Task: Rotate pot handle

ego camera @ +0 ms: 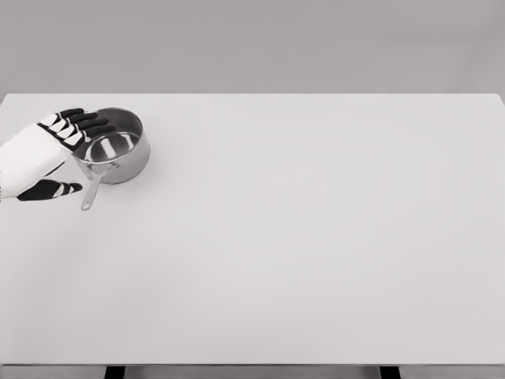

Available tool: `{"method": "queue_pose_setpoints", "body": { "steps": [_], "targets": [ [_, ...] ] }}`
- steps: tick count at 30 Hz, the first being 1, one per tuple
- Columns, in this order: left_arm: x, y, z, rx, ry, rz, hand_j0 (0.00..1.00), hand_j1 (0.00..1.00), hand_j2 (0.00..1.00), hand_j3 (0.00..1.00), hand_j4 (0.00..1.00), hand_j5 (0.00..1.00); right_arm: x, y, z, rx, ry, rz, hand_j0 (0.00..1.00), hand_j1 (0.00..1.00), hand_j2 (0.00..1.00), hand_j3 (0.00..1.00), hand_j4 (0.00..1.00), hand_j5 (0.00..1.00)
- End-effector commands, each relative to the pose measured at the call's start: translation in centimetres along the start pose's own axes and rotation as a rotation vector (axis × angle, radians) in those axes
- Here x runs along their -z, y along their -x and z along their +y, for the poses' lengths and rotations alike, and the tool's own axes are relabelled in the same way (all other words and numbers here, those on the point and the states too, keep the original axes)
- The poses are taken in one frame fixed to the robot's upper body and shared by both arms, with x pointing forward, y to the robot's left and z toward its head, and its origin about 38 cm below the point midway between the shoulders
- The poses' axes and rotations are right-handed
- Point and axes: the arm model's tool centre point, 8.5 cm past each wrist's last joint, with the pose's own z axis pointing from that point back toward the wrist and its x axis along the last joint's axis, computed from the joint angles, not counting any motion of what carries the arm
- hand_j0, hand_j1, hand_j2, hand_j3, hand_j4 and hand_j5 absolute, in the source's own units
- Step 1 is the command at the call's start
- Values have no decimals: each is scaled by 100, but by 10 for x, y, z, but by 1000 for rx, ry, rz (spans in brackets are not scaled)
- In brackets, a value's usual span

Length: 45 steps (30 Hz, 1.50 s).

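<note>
Pot [118, 150], 1 only, on table [316, 237], handle [92, 192] toward cam; left robot hand [59, 154] spread open beside it, holding nothing.

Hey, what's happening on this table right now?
A robot's left hand is at a small steel pot near the far left of a white table. Its fingers are spread over the pot's left rim, with the thumb below, beside the handle, which points toward the robot. It doesn't appear to be gripping anything yet. The right hand is out of view.
</note>
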Motion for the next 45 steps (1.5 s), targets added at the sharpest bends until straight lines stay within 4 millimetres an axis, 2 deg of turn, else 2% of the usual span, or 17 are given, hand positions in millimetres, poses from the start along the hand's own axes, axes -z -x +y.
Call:
{"method": "queue_pose_setpoints", "body": {
  "steps": [1, 7, 10, 15, 17, 21, 22, 24, 29, 38, 45],
  "targets": [
    [0, -1, 1, 2, 5, -6, 100, 100, 100, 100, 100, 100, 0, 0, 0, 0, 0, 0, 100, 100, 100, 100, 100, 100],
    [5, -1, 13, 23, -13, -20, 100, 100, 100, 100, 100, 100, 0, 0, 0, 0, 0, 0, 100, 100, 100, 100, 100, 100],
    [30, -4, 28, 53, -38, -73, 100, 100, 100, 100, 100, 100, 0, 0, 0, 0, 0, 0, 100, 100, 100, 100, 100, 100],
    [58, -22, 21, 71, 45, -167, 100, 100, 100, 100, 100, 100, 0, 0, 0, 0, 0, 0, 100, 100, 100, 100, 100, 100],
    [73, -32, 16, 112, 132, -221, 100, 100, 100, 100, 100, 100, 0, 0, 0, 0, 0, 0, 100, 100, 100, 100, 100, 100],
    [88, -45, 5, 133, 191, -273, 100, 100, 100, 100, 100, 100, 0, 0, 0, 0, 0, 0, 100, 100, 100, 100, 100, 100],
    [90, -46, 3, 129, 195, -278, 100, 100, 100, 100, 100, 100, 0, 0, 0, 0, 0, 0, 100, 100, 100, 100, 100, 100],
    [90, -33, -5, 107, 217, -241, 100, 100, 100, 100, 100, 100, 0, 0, 0, 0, 0, 0, 100, 100, 100, 100, 100, 100],
    [90, -21, -15, 80, 235, -210, 100, 100, 100, 100, 100, 100, 0, 0, 0, 0, 0, 0, 100, 100, 100, 100, 100, 100],
    [91, -23, -28, 88, 264, -204, 100, 100, 100, 100, 100, 100, 0, 0, 0, 0, 0, 0, 100, 100, 100, 100, 100, 100],
    [88, -16, -37, 82, 285, -174, 100, 100, 100, 100, 100, 100, 0, 0, 0, 0, 0, 0, 100, 100, 100, 100, 100, 100]
  ]
}}
